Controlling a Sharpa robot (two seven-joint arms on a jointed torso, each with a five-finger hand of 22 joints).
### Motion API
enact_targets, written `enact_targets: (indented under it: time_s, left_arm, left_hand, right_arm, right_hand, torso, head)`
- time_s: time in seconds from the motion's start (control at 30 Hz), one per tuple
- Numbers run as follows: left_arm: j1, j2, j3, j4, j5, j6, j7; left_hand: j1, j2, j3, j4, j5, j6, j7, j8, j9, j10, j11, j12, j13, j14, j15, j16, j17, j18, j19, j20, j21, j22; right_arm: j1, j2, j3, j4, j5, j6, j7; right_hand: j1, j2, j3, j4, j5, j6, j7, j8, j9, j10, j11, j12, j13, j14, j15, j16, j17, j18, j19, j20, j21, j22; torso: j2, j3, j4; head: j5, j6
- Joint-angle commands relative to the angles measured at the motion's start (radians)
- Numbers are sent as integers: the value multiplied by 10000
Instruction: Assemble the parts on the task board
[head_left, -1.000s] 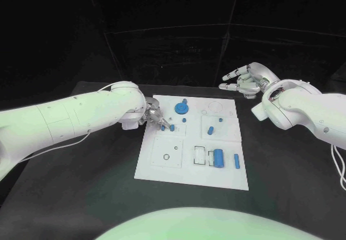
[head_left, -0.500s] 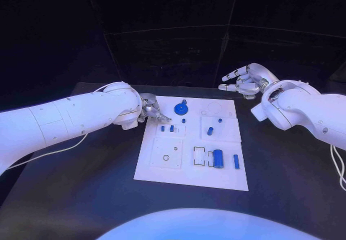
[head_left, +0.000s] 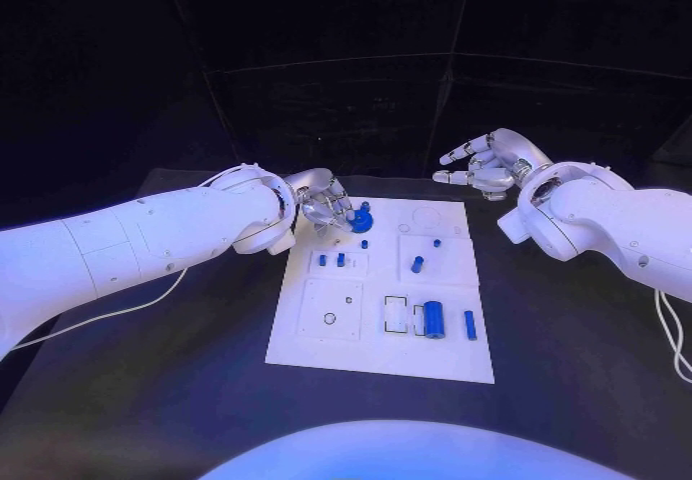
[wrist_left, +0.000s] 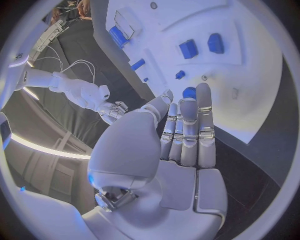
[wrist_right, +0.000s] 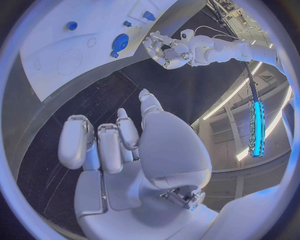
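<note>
White, the task board (head_left: 378, 340) lies flat in the middle of the black table (head_left: 159, 370), its long axis running away from the robot. Nearest on it sit a blue cylinder (head_left: 434, 319) and a thinner blue pin (head_left: 469, 324), both lying with their long axes pointing away from the robot, just beside a dark rectangular outline. Farther along, a short blue peg (head_left: 417, 264) lies slightly tilted, and two small blue blocks (head_left: 330, 260) stand side by side in the left middle panel. Near the far edge rests a round blue disc (head_left: 359, 219).

The left hand (head_left: 323, 209) hovers at the board's far left corner, just beside the disc, fingers straight and close together, holding nothing. A second ago it was lower along the left edge, by the two small blocks; it has moved toward the far end. The right hand (head_left: 485, 166) hangs beyond the far right corner, off the board, fingers loosely spread and empty, much as before.

Dark panelled walls rise behind the table.
</note>
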Motion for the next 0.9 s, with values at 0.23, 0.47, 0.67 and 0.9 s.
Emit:
enact_targets:
  time_s: [0.23, 0.47, 0.67, 0.9]
  left_arm:
    - [14, 454, -261, -305, -2448, -451, 1749]
    - [9, 884, -401, -766, -3467, 61, 1690]
    - [-1, 1207, -451, -1204, -3803, 203, 1653]
    - [-17, 1531, -466, -1574, -4007, 432, 1569]
  left_hand:
    - [-20, -388, 146, -370, -9, 247, 21, -429, -676, -148, 44, -653, -836, 759, -19, 868, 708, 117, 565, 7, 96, -13]
    - [-242, -507, 133, -475, -6, 598, -62, -698, -1187, -49, 29, -1104, -1505, 1844, -44, 2550, 2518, 126, 1277, -47, 459, 147]
    - [-305, -478, 127, -514, -4, 761, -71, -811, -1415, 102, 9, -1225, -1780, 2273, -64, 3341, 3471, 1, 1801, -80, 1332, 858]
    - [-333, -430, 151, -539, -4, 903, -84, -864, -1555, 243, -14, -1296, -1956, 2416, -92, 3572, 3682, -133, 2171, -109, 2162, 1574]
  right_arm:
    - [17, 56, 4, -12, 17, 61, 95]
    - [16, 111, 4, -34, 17, 66, 110]
    - [15, 141, 4, -42, 17, 66, 117]
    - [14, 166, 4, -43, 17, 67, 122]
  right_hand:
    - [-11, 111, -49, 7, 32, 31, -59, 62, -15, -20, -33, -18, -16, 506, -74, -28, -4, 190, 9, -54, -33, -16]
    - [-11, 111, -49, 7, 32, 31, -59, 62, -15, -20, -33, -18, -16, 506, -74, -28, -4, 190, 9, -54, -33, -16]
    - [-11, 111, -49, 7, 32, 31, -59, 62, -15, -20, -33, -18, -16, 506, -74, -28, -4, 190, 9, -54, -33, -16]
    - [-11, 111, -49, 7, 32, 31, -59, 62, -15, -20, -33, -18, -16, 506, -74, -28, -4, 190, 9, -54, -33, -16]
  torso:
    - [12, -12, -8]
    - [0, 1, -4]
    - [5, -1, -3]
    - [3, 9, -18]
  head:
    - [-101, 83]
    - [-103, 108]
    - [-113, 117]
    - [-122, 95]
